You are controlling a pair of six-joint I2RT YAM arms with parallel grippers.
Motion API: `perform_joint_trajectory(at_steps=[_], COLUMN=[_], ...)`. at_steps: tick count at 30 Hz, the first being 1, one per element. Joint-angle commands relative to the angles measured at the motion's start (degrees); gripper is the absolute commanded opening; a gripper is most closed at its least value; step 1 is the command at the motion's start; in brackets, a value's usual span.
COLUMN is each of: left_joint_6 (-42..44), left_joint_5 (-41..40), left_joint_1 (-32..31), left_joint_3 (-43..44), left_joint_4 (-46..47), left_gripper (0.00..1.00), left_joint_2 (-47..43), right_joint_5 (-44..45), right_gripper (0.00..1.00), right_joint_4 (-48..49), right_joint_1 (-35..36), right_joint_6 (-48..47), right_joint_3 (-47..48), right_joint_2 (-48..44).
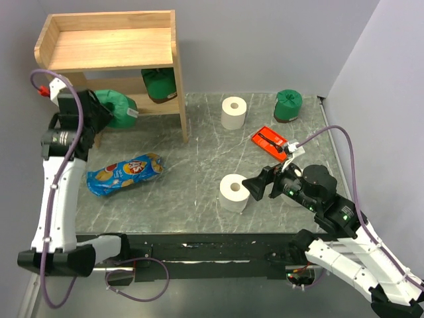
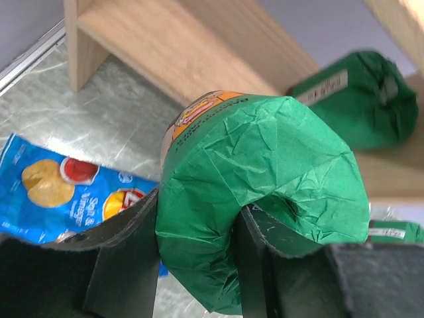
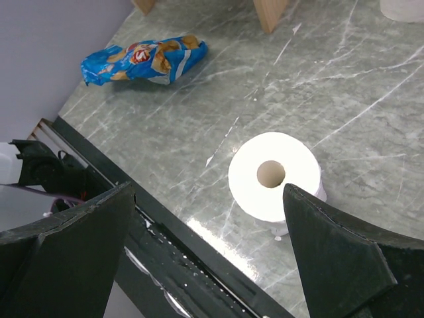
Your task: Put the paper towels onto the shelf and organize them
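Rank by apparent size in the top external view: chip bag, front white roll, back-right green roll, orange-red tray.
1. blue chip bag
2. front white roll
3. back-right green roll and orange-red tray: these look about alike, so they are not ranked.

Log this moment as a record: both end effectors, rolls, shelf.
left end effector: shut on held green roll, near the shelf
right end effector: open, facing near white roll
lower tier: shelved green roll
table: far white roll, far green roll, snack bag, orange tray
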Motion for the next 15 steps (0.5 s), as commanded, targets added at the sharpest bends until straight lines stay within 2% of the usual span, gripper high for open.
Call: perform_joint_trajectory(at_steps=[1, 5, 15], left_joint_6=[0.12, -0.85, -3.84], left_joint_5=[7.03, 7.21, 2.12], left_joint_1=[3.16, 3.16, 4.48], left_joint_3=[5.29, 8.1, 9.25], left_joint_4=[5.09, 6.67, 10.98], left_gripper=[0.44, 0.44, 0.43], left_joint_2=[4.31, 8.97, 13.11], right_joint_5=[0.65, 1.18, 3.02], right_gripper=[1.0, 1.0, 1.0], right_joint_4=[0.68, -0.28, -3.01], right_joint_1=[0.18, 0.18, 0.18], right_joint_6=[-0.09, -0.18, -1.67], right_joint_3=[2.86, 3.65, 6.03], right_joint_2=[-0.4, -0.4, -2.78])
